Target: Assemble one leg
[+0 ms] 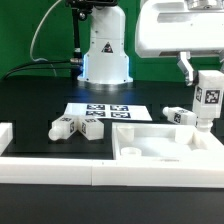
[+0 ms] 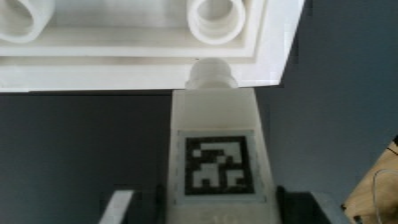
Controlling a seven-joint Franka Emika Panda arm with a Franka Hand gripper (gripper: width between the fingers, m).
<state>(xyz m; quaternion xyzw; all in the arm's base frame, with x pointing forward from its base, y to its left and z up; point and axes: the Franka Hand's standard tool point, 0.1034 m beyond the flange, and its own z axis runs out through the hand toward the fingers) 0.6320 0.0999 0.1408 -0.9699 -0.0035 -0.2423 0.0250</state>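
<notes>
My gripper (image 1: 203, 78) is shut on one leg (image 1: 208, 102), a white block-peg with a fiducial tag. It holds the leg upright at the exterior view's right, just above the right end of the large white panel (image 1: 150, 150). In the wrist view the leg (image 2: 217, 150) sits between my fingers (image 2: 121, 206). Its narrow tip is at the panel's rim (image 2: 107, 75), near a round socket (image 2: 217, 18). Three more legs lie on the black table: two at the left (image 1: 68, 127) (image 1: 93, 128) and one behind the panel (image 1: 180, 116).
The marker board (image 1: 100, 110) lies flat in front of the robot base (image 1: 105, 60). A white raised border (image 1: 50, 170) runs along the table's front, with a block at the left edge (image 1: 5, 133). A blurred tan shape (image 2: 381, 185) shows in the wrist view.
</notes>
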